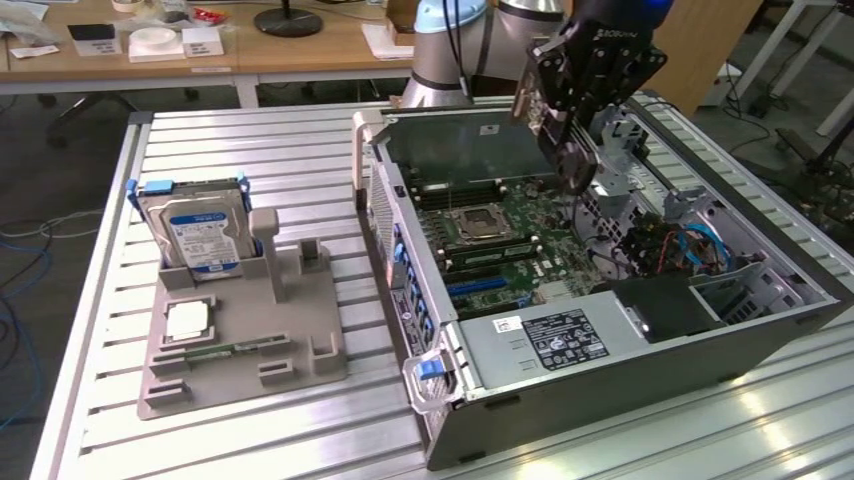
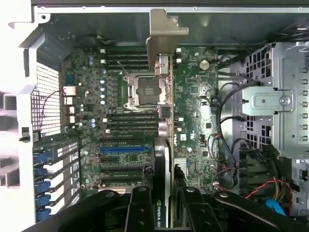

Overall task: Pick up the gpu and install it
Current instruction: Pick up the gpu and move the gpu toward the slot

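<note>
gpu [image 2: 164, 125] is clamped edge-on between the closed fingers [image 2: 140, 212], held over the motherboard [image 2: 198, 96] inside the open computer case [image 1: 641, 385]. Whether its bottom edge touches a slot can't be told. Its silver bracket [image 2: 163, 34] is seen at the far end; the near end is cut off behind the fingers. Its cooler side [image 2: 158, 164] is barely made out. The hard drive [image 1: 200, 235] is stood in a grey holder [image 1: 240, 375] on the table [image 1: 267, 150].

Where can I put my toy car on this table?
Bare slats lie behind the hard drive, and along the near edge in front of the grey holder and the computer case. Inside the case is crowded; the gripper holds the gpu there.
</note>
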Robot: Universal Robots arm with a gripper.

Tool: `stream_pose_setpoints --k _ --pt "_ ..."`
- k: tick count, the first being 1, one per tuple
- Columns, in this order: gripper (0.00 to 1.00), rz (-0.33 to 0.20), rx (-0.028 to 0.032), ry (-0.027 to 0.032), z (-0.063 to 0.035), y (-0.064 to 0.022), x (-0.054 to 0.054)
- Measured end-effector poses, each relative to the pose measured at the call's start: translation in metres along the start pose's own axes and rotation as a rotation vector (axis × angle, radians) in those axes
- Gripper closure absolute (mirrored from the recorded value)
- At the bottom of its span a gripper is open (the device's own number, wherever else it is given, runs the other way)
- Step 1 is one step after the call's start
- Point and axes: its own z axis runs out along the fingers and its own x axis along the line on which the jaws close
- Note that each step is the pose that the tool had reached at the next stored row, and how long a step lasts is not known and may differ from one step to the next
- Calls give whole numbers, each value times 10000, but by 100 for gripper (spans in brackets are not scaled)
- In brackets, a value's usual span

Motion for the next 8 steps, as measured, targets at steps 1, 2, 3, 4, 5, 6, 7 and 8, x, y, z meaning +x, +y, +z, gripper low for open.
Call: stream_pose_setpoints --k 1,2,3,4,5,6,7,8 --pt "73 0 0 0 1 1 -20" --pt "73 -1 -1 0 1 1 -41" --pt "73 0 0 0 1 2 -57" --pt "73 0 0 1 2 2 -71" --pt "73 0 -1 0 2 3 -82" --pt "73 -1 0 0 2 3 -86" --pt "73 0 0 0 2 3 -86" --pt "73 1 0 0 2 3 -86"
